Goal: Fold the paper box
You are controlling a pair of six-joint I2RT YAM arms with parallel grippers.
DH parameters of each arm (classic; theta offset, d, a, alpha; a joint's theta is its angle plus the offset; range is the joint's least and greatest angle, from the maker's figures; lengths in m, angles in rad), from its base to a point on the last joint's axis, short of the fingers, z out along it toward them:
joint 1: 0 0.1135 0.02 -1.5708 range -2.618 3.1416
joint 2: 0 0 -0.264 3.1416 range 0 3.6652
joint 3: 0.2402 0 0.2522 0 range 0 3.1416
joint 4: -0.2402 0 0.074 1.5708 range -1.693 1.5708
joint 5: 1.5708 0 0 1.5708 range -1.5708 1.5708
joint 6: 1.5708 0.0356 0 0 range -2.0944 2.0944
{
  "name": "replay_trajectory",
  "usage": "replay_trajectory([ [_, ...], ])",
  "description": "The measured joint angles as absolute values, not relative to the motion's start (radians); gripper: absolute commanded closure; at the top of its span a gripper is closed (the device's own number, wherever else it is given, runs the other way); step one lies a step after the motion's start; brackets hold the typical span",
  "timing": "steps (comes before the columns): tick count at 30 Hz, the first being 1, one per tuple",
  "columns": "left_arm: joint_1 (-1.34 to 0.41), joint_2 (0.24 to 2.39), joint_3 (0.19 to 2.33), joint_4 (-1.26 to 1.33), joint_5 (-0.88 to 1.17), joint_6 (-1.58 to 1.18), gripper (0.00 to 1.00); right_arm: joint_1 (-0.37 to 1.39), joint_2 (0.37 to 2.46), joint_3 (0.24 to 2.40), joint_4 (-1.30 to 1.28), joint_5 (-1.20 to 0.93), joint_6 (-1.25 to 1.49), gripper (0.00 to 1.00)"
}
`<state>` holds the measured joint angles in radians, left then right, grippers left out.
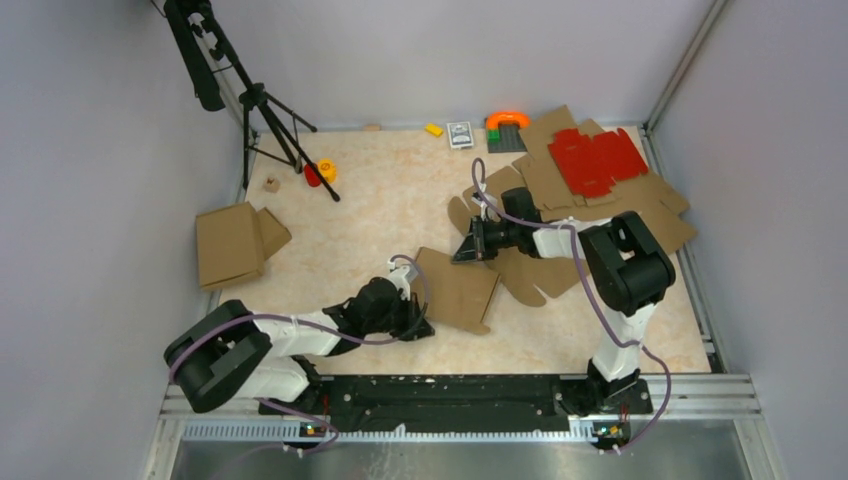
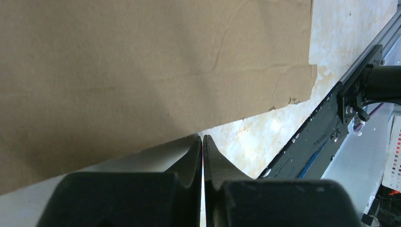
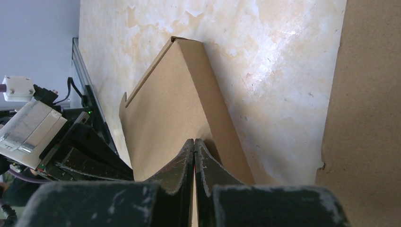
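Observation:
The paper box (image 1: 462, 290) is a brown cardboard die-cut piece lying mid-table, folded into a shallow box, with a separate flat sheet with rounded tabs to its right. My left gripper (image 1: 424, 327) is shut and empty at the box's near left edge. In the left wrist view the cardboard (image 2: 142, 71) fills the upper left, and the shut tips (image 2: 203, 138) sit just under its lower edge. My right gripper (image 1: 461, 250) is shut and empty at the piece's far side. In the right wrist view its tips (image 3: 194, 142) hover over the box.
A folded brown box (image 1: 232, 243) sits at the left. At the back right is a pile of brown sheets (image 1: 655, 205) with a red die-cut sheet (image 1: 597, 160) on top. A tripod (image 1: 265, 110) stands back left. Small toys (image 1: 322, 172) and a card deck (image 1: 460, 134) lie along the back.

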<state>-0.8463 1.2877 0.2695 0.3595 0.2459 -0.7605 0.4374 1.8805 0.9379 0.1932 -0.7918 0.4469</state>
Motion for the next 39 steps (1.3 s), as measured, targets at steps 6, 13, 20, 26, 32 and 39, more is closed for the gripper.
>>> replay_trajectory([
  [6,-0.846,1.319,0.270,0.413,0.241,-0.760,1.00,0.435,1.873,0.945,0.161,-0.794,0.447,1.00],
  [13,-0.846,1.317,0.270,0.411,0.235,-0.759,1.00,0.432,1.869,0.951,0.142,-0.797,0.448,1.00],
  [20,-0.846,1.292,0.270,0.392,0.218,-0.756,1.00,0.425,1.847,0.952,0.131,-0.796,0.448,1.00],
  [26,-0.846,1.291,0.270,0.389,0.218,-0.756,1.00,0.417,1.847,0.954,0.112,-0.764,0.435,1.00],
  [32,-0.846,1.291,0.270,0.388,0.219,-0.756,1.00,0.415,1.877,0.978,0.110,-0.753,0.422,1.00],
  [39,-0.846,1.250,0.270,0.372,0.218,-0.744,1.00,0.413,1.912,1.005,0.137,-0.750,0.416,1.00],
])
